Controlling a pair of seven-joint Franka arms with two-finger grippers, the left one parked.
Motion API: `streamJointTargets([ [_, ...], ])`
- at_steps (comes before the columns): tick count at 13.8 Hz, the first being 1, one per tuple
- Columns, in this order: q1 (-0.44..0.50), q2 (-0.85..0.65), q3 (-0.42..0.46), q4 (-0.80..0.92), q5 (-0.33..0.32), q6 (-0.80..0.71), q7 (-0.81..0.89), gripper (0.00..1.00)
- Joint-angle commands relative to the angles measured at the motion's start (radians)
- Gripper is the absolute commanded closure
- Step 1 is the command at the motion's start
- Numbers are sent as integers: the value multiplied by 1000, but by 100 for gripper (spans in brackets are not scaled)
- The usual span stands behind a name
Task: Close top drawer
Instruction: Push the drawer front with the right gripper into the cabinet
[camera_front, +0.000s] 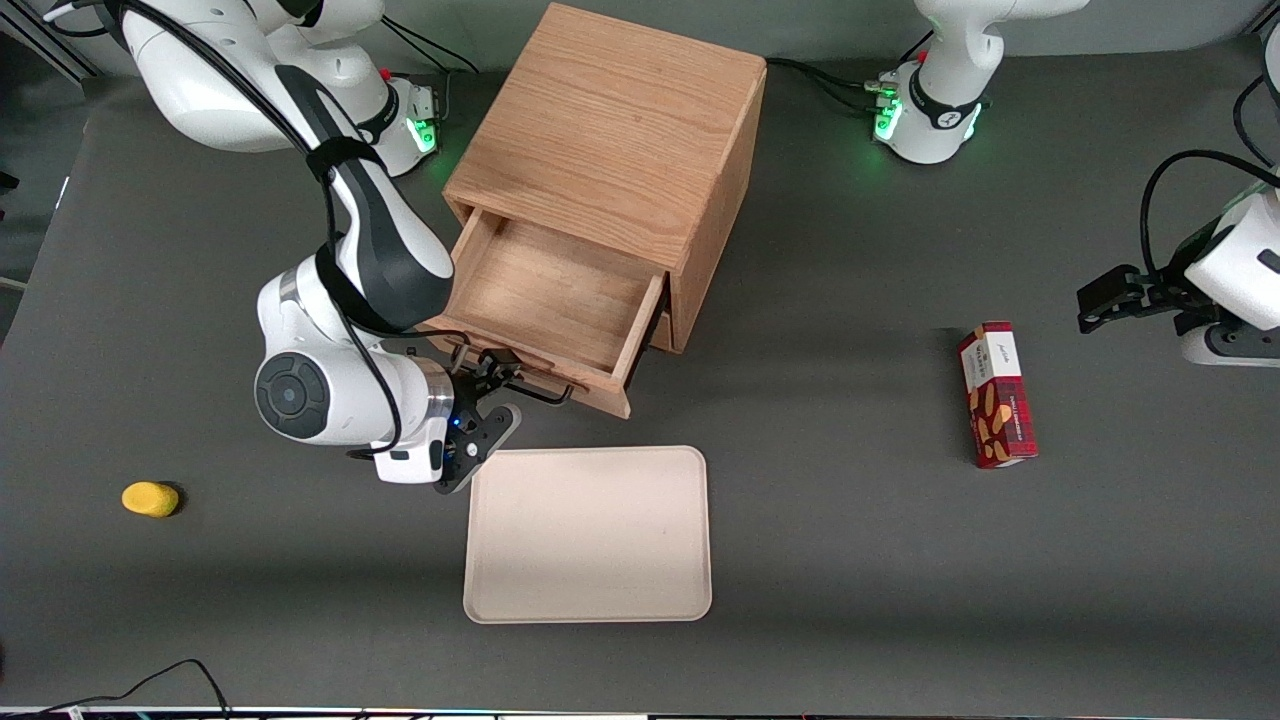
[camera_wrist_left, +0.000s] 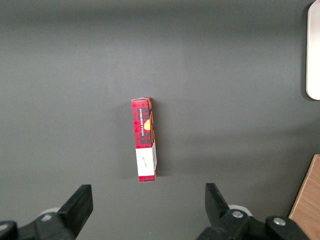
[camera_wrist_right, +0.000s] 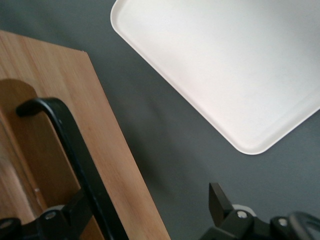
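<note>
Front view: top drawer (camera_front: 545, 300) pulled well out of cabinet (camera_front: 610, 130), gripper (camera_front: 492, 405) spread open at its handle (camera_front: 520, 385). Rigid wood, probably slides easily; best pushed flat on front.

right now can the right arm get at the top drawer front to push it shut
Probably yes: the gripper sits right at the top drawer front by its handle, fingers open, with nothing between them.

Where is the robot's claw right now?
The claw is open, right in front of the pulled-out top drawer, with one finger beside the black handle. It sits between the drawer front and the empty tray, which is nearer the front camera.
</note>
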Motion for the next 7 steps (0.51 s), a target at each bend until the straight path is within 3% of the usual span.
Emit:
streamJointTargets([
  [1,-6,-41,30,-53,9,16,56,0],
  [7,-8,-71,44,-103,8,43,83,0],
])
